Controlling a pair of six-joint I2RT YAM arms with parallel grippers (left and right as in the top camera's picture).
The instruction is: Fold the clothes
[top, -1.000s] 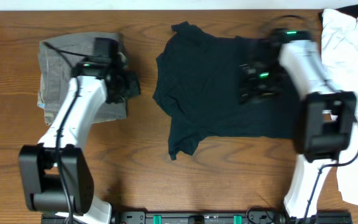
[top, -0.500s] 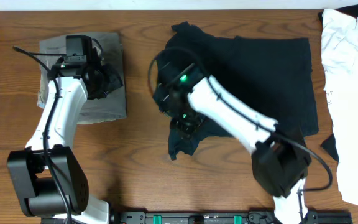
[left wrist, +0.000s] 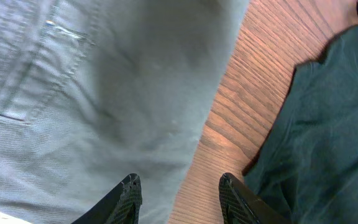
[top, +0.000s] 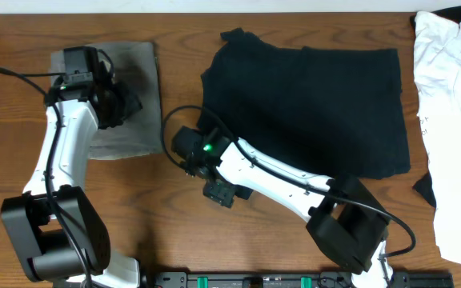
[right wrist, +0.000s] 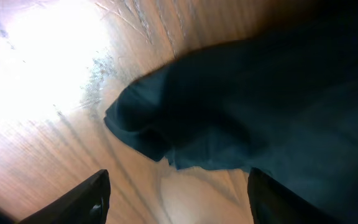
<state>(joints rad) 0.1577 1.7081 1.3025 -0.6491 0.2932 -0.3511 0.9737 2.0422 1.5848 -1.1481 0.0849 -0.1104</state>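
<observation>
The black T-shirt (top: 318,104) lies spread flat on the wooden table (top: 182,240). My right gripper (top: 221,192) hangs over its lower-left sleeve, and the arm hides that sleeve from above. In the right wrist view the sleeve end (right wrist: 160,130) lies on bare wood just ahead of the open right gripper (right wrist: 179,202), with nothing between the fingers. My left gripper (top: 126,104) hovers over the folded trousers, away from the shirt. In the left wrist view the left gripper (left wrist: 179,196) is open and empty, with the shirt's edge (left wrist: 316,137) at the right.
Folded grey-green trousers (top: 138,76) lie at the far left, under the left arm, and fill the left wrist view as trousers (left wrist: 92,93). A crumpled white garment (top: 450,72) runs down the right edge of the table. A dark scrap (top: 425,189) pokes out beside it.
The right arm swept from the shirt's right side across to its lower-left sleeve, and its jaws widened. The left gripper drifted left and back over the trousers.
</observation>
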